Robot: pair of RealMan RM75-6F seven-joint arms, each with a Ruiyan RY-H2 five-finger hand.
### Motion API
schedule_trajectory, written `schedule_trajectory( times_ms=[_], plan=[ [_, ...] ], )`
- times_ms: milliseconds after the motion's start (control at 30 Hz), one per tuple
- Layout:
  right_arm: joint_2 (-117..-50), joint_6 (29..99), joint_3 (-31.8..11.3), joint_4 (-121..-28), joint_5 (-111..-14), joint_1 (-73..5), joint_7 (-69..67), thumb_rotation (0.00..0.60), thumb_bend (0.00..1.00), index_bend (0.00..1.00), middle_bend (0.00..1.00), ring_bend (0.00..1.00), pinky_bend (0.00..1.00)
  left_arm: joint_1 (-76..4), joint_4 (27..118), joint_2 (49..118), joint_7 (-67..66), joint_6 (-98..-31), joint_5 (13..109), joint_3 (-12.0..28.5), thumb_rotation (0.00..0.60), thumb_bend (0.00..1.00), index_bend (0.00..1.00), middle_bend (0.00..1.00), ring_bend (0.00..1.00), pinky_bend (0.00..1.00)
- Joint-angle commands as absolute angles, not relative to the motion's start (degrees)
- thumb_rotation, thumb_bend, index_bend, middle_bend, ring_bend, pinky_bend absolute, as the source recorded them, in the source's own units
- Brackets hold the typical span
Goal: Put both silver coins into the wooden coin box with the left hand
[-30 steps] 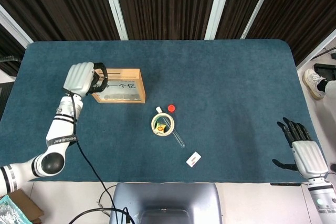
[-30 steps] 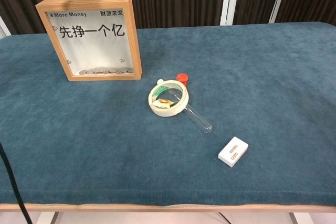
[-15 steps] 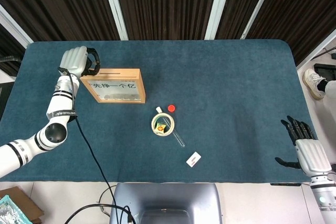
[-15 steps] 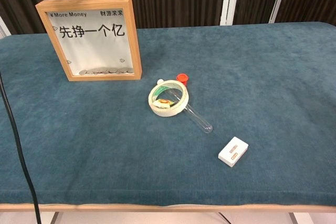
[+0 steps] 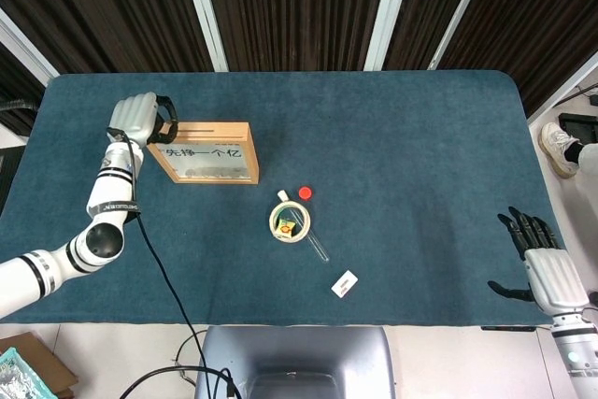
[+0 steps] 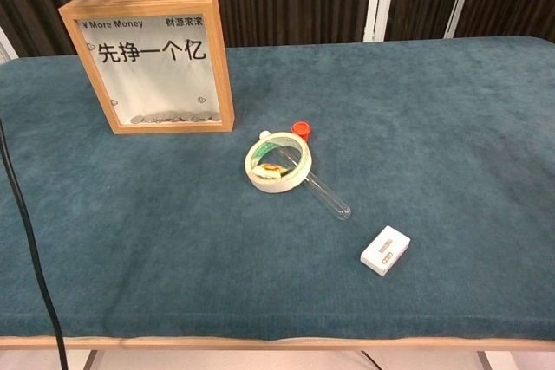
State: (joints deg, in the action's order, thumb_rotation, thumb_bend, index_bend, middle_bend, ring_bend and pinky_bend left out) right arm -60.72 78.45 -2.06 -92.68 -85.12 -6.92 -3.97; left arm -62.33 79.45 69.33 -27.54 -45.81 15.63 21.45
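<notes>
**Left hand beside the coin box**

The dark fingers (image 5: 166, 124) of the left hand (image 5: 136, 119) are curled in just beside the top left corner of the wooden-framed coin box (image 5: 207, 152). Whether anything is held cannot be told. Silver coins (image 6: 169, 118) are seen inside the box on the blue table (image 5: 402, 147). The right hand (image 5: 540, 263) is held open at the table's edge.

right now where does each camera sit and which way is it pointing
Head view: high above the near table edge, looking straight down; shows the left hand beside the coin box and the right hand at the table's right corner.
Chest view: well above the near edge, angled down across the table; only dark fingertips above the box.
Shared: coin box, tape roll, white card.
</notes>
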Motion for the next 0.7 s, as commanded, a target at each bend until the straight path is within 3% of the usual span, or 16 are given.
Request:
schedule_trajectory(
  times_ms=[33,700],
  plan=[
    [-60.62,78.51,-2.06,-92.59,-85.1,-6.86,-4.21,0.6,0.1,0.0,0.0,0.0,0.03,-62.82,78.69,70.07,-27.3,-45.81,15.17,21.04,0.6,0.66,0.74,1.0,1.0,1.0],
    [-60.64,78.02,-2.07,-92.4,-84.82,-7.05,-4.17,0.6,0.1,0.0,0.0,0.0,0.03,-64.98,77.57,72.04,-26.22,-45.66,13.89,19.6,0.6,0.65,0.74,1.0,1.0,1.0]
  ],
)
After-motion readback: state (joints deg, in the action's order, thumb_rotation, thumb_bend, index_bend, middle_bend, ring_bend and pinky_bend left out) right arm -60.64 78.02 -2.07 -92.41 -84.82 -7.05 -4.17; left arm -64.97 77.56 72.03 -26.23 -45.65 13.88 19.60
